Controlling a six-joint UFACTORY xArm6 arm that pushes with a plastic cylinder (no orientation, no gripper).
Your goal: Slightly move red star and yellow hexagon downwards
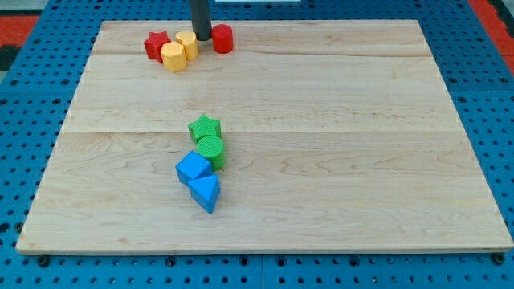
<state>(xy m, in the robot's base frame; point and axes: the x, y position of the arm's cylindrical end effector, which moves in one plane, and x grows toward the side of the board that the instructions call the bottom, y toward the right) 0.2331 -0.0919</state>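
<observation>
Sitting at the view's top edge of the wooden surface (321, 144), my tip (201, 38) is wedged into the top cluster of blocks.

Camera view: the tool is a bare dark rod, nothing to clench or release, so it grasps nothing; my tip lands between a yellow block (188, 43) on its left and the red cylinder (222, 38) on its right, close to both, contact can't be confirmed. Red star (157, 44) is leftmost in that cluster, touching the yellow hexagon (173, 57), which sits just below-right of it and against the other yellow block. Well apart, near mid-surface: green star (205, 128) over green cylinder (211, 150), then blue cube (193, 168) and blue triangular block (206, 193), stacked in a tight column toward the view's bottom. Blue pegboard (32, 120) surrounds the surface.
</observation>
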